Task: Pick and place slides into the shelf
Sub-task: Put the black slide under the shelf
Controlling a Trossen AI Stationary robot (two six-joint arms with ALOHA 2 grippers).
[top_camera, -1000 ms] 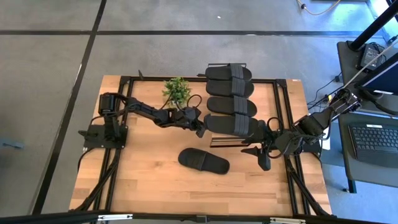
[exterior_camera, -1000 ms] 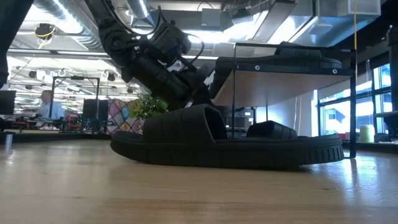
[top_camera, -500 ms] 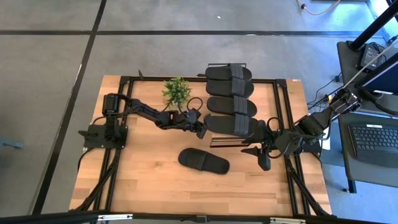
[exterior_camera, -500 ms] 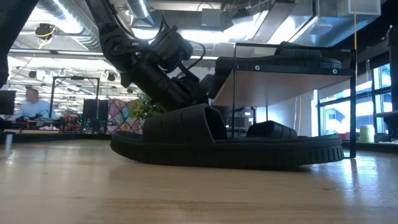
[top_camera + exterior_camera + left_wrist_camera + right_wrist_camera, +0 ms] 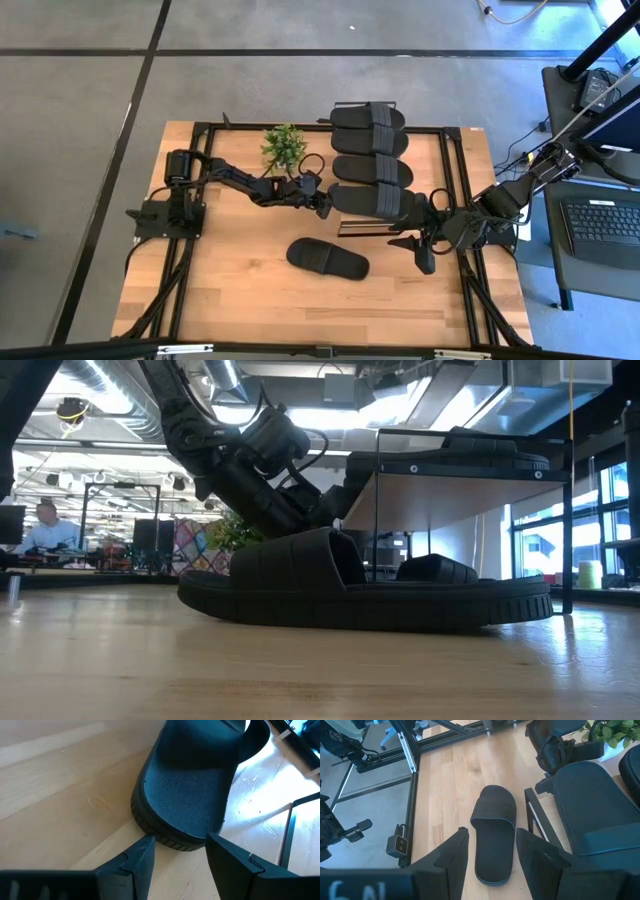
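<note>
Matte black slides (image 5: 370,115) with ribbed straps; finely dotted black footbed on the slide (image 5: 187,795) under the shelf; light wood shelf board (image 5: 450,485) on thin black frame; pale honey wooden tabletop (image 5: 240,290) with streaky grain; green leafy plant (image 5: 283,145); dark arms; grey floor.

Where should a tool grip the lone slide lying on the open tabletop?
Grip the slide at its raised strap, coming from above: it lies flat, sole down, clear of the shelf, so the strap probably offers the only edge to pinch.
</note>
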